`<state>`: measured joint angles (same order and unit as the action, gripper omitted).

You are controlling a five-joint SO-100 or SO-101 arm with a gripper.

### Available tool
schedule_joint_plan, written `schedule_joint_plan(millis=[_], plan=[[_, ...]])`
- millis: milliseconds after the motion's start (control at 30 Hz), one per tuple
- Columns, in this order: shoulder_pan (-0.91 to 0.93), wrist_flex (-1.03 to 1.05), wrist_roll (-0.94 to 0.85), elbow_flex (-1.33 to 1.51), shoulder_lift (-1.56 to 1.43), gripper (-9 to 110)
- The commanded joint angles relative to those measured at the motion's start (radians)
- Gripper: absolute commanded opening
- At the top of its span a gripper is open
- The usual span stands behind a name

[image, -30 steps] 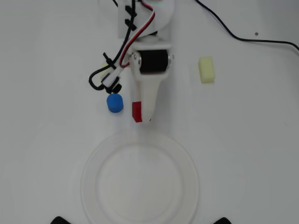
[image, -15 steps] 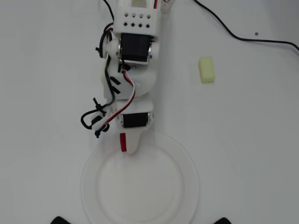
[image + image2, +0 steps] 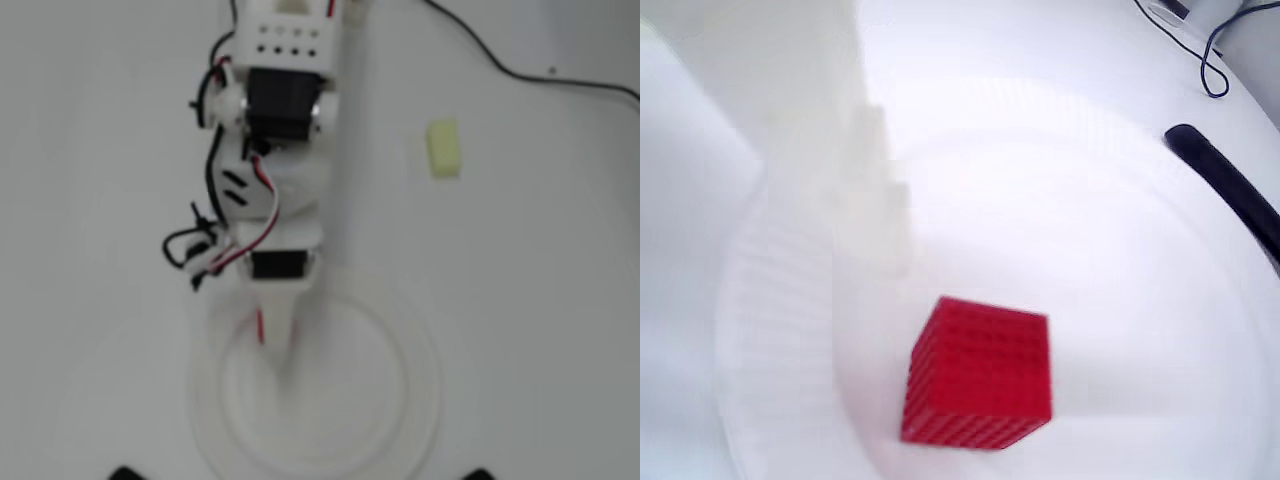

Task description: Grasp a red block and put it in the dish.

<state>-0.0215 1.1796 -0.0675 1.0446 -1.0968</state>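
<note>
One small solid red block (image 3: 980, 375) sits low in the wrist view, over the smooth floor of the large round white disposable plate (image 3: 770, 290) with a ribbed rim; whether it rests on the floor cannot be told. It is turned slightly askew, and its faces show a fine grid texture. A blurred white finger (image 3: 865, 190) of the gripper comes down from the upper left and ends just above the block, with a narrow gap between them. The other finger is out of view, so how far the jaws stand apart, and whether they hold anything, cannot be told.

In the blurred overhead view the white arm reaches down from the top, with the gripper (image 3: 272, 345) over the upper left part of the plate (image 3: 430, 385). Only a thin red sliver of the block (image 3: 261, 327) shows at the gripper's left edge. A pale yellow rectangular block (image 3: 443, 149) lies well apart on the white table (image 3: 540, 280), to the upper right, below a black cable (image 3: 560, 78).
</note>
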Motion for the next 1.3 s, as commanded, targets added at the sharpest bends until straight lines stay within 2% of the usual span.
schedule_joint_plan(millis=[0, 233, 267, 533, 733, 1000, 1267], plan=[[-0.005, 0.225, 0.012, -0.192, -0.017, 43], [0.002, 0.756, 0.002, -0.686, -0.015, 48], [0.008, 0.764, 0.006, -0.646, -0.072, 47], [0.048, 0.721, -0.023, 0.06, -0.678, 48], [0.038, 0.308, -0.153, 0.986, -1.391, 47], [-0.029, 0.115, -0.11, 1.511, -1.755, 43], [-0.038, 0.0, -0.084, 1.908, -1.991, 39]])
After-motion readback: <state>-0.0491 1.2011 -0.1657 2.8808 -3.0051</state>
